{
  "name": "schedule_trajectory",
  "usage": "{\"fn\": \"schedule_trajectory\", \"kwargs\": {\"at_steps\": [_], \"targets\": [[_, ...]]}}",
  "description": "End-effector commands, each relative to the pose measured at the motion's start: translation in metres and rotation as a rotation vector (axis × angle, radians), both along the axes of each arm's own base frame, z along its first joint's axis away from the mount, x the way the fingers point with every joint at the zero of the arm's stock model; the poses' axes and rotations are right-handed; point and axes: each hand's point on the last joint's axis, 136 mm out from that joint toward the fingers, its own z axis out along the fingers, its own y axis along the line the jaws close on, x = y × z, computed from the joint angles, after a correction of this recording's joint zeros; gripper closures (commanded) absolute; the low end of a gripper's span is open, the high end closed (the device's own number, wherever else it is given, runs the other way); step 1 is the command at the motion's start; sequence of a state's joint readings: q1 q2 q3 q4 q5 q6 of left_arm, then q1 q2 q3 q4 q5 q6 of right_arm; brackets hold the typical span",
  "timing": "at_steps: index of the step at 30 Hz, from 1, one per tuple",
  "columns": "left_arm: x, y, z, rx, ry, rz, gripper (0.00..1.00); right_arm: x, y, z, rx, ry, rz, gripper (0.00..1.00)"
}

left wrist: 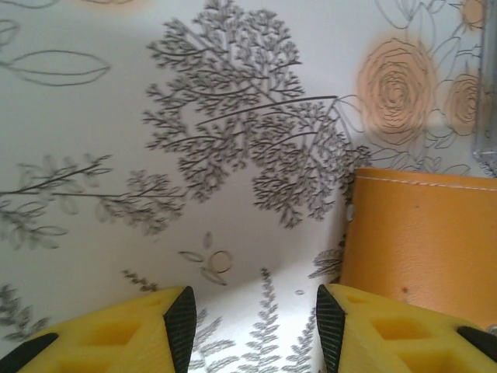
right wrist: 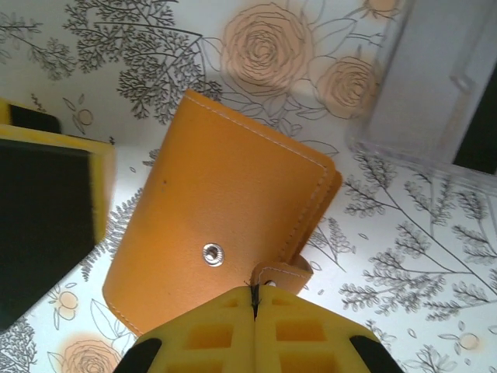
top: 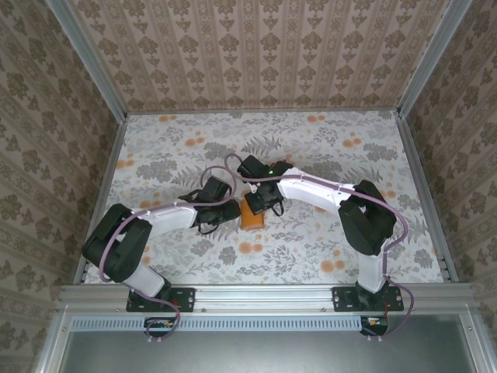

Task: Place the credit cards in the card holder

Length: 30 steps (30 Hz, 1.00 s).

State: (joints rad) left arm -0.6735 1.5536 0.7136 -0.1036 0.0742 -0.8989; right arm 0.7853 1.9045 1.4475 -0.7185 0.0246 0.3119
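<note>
My right tool is clenched on the card holder's clasp tab; peel it back gently. My left tool, released, should brace the holder at its left.

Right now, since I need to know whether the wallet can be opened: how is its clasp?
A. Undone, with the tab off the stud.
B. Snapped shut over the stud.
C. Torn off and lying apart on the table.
A: the stud on the wallet lies bare, and the tab sits off it, at the tips of the shut right gripper.
</note>
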Motion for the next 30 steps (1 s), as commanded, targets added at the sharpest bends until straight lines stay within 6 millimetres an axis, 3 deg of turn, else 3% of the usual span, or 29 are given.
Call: {"fn": "schedule_trajectory", "kwargs": {"at_steps": [1, 11, 16, 30], "targets": [[-0.007, -0.031, -0.005, -0.077, 0.039, -0.056, 0.51, -0.001, 0.013, 0.0, 0.067, 0.005, 0.028, 0.99], [-0.01, -0.044, -0.014, -0.073, 0.062, -0.08, 0.51, -0.002, 0.025, -0.011, 0.215, 0.046, 0.034, 0.99], [-0.01, -0.044, -0.016, -0.07, 0.066, -0.077, 0.51, 0.001, 0.018, -0.013, 0.265, 0.055, 0.001, 1.0], [-0.011, -0.043, -0.016, -0.06, 0.069, -0.076, 0.51, 0.007, 0.019, 0.005, 0.442, 0.042, -0.042, 1.0]]}}
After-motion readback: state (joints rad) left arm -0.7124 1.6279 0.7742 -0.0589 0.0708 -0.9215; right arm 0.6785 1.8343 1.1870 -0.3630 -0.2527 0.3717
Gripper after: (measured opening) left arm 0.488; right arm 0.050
